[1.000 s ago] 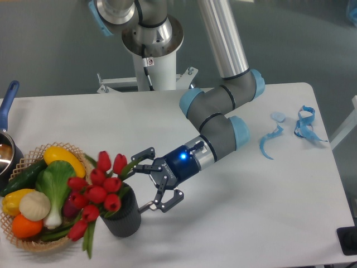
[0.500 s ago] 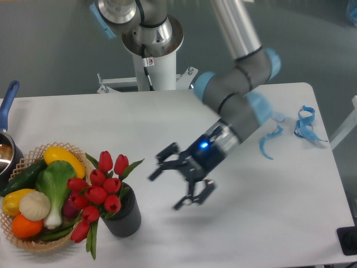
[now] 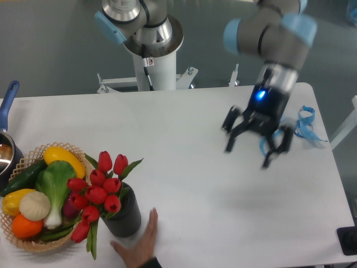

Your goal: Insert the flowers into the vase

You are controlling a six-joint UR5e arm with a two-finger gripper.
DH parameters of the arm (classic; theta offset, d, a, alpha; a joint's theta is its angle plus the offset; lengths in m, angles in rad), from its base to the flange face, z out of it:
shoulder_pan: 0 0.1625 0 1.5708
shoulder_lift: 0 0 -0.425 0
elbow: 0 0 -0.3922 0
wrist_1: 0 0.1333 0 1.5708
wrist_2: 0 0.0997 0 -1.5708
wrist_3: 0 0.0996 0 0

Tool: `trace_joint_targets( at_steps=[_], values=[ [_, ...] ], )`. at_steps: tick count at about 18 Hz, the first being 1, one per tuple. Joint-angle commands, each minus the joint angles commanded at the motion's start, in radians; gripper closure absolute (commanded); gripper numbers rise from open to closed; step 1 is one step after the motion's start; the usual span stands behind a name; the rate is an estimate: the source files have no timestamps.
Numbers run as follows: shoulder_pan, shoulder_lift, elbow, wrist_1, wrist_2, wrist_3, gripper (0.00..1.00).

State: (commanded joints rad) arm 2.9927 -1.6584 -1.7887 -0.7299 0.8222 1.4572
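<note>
Your gripper (image 3: 257,147) hangs with its fingers spread above the right part of the table (image 3: 189,128), and the wide white stretch between it and the vase (image 3: 124,213) gives you free passage. On the left the way is crowded: the flowers (image 3: 100,190) lean out over the vase mouth, the basket (image 3: 34,244) of toy vegetables sits just beside it, and a hand (image 3: 136,244) rests at the front edge, close to the vase's base. Blue ribbon scraps (image 3: 304,124) lie near the gripper's far side.

A big white tabletop with rounded corners (image 3: 184,128) fills most of the view. Behind it, on the far side, the plain grey floor (image 3: 50,44) looks smooth and softly lit.
</note>
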Motion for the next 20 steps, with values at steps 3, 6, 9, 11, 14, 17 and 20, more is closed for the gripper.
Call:
trace_joint_targets(
  at_steps=[3,6,9,11,14,17,20],
  values=[
    [0.019,0.031,0.021,-0.04,0.066,0.008,0.0],
    [0.035,0.048,0.046,-0.115,0.178,0.096,0.0],
    [0.08,0.068,0.083,-0.264,0.233,0.331,0.0],
    [0.126,0.072,0.097,-0.33,0.252,0.469,0.0],
    [0.143,0.081,0.126,-0.423,0.316,0.584,0.0],
    [0.155,0.086,0.124,-0.437,0.38,0.676,0.0],
    [0.169,0.091,0.114,-0.448,0.379,0.681,0.0]
  ],
)
